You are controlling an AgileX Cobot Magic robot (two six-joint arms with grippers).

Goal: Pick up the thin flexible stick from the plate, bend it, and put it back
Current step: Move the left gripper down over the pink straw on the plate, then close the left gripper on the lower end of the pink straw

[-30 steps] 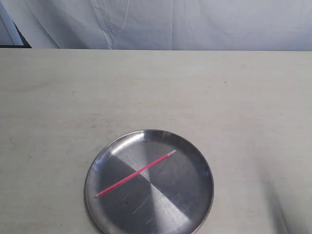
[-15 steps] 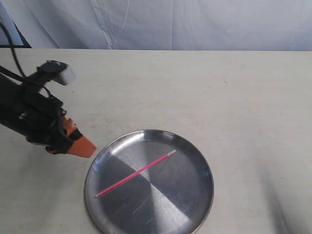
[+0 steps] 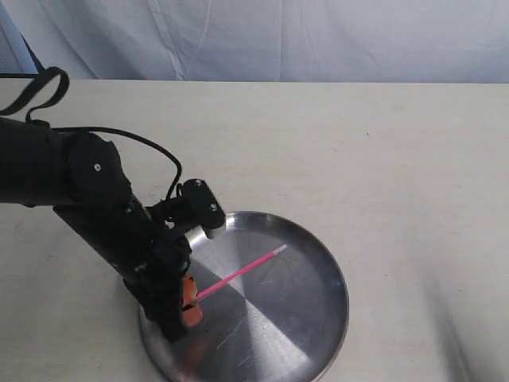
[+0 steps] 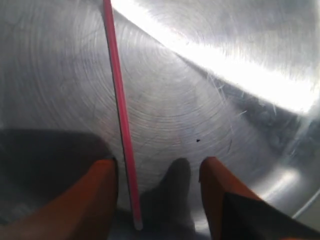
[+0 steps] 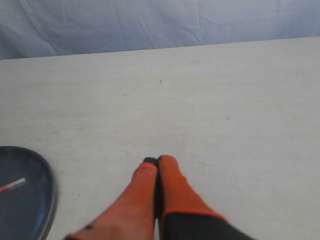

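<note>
Table [image 3: 382,159]: pale and matte, filling most of the exterior view. Open surface stretches from the plate toward 12 and 3 o'clock.
Backdrop [image 3: 318,40]: creased whitish cloth along the table's far edge at 12 o'clock.
Left arm [image 3: 87,191]: black, with a looping cable. It reaches in from 9 o'clock, slants down toward 5 o'clock, and covers the plate's rim at about 10 o'clock.
Plate [image 3: 318,270]: round brushed metal, lying on the table at 6 o'clock. Its near rim is cut off by the picture's edge.
Left fingers [image 4: 95,200]: orange and spread apart, low over the plate. The stick's end lies between them, close beside one finger, and is not pinched.
Right fingers [image 5: 172,185]: orange, pressed together on nothing, above bare table beside the plate's rim.
Stick [image 3: 246,270]: thin and pink, lying flat on the plate from 8 to 2 o'clock, with its whitish tip at the 2 o'clock end.
</note>
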